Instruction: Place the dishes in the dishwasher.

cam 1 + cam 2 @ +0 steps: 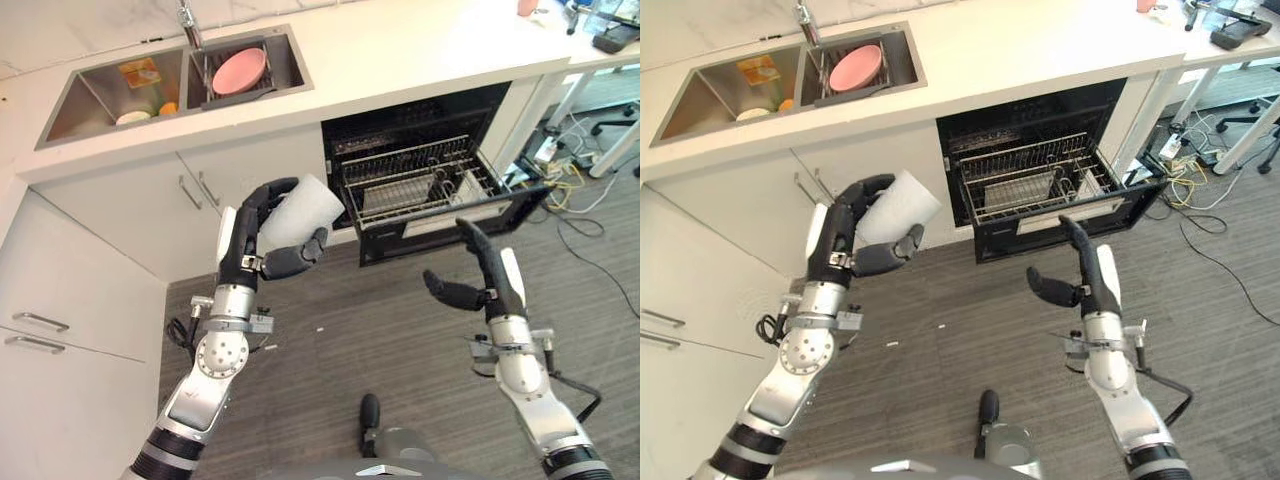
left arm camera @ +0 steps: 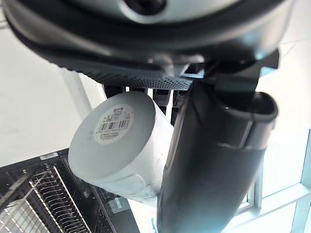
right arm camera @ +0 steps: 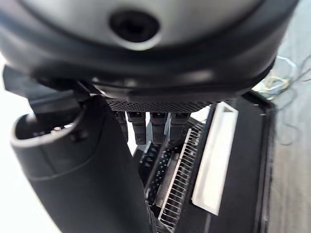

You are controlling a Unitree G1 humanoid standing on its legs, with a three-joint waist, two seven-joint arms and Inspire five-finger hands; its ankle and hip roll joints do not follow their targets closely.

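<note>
You are gripping the white cup (image 1: 303, 212) in the left robot hand (image 1: 262, 250), right robot hand (image 1: 478, 283) open; its smooth wall risks slipping before reaching the dishwasher rack (image 1: 400, 180).

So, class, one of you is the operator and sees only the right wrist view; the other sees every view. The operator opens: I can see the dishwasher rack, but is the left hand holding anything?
Observer: Yes. The left hand is curled round a white cup, to the left of the open dishwasher.
Operator: Any dishes not yet picked up?
Observer: A pink plate is in the right basin of the sink.
</note>
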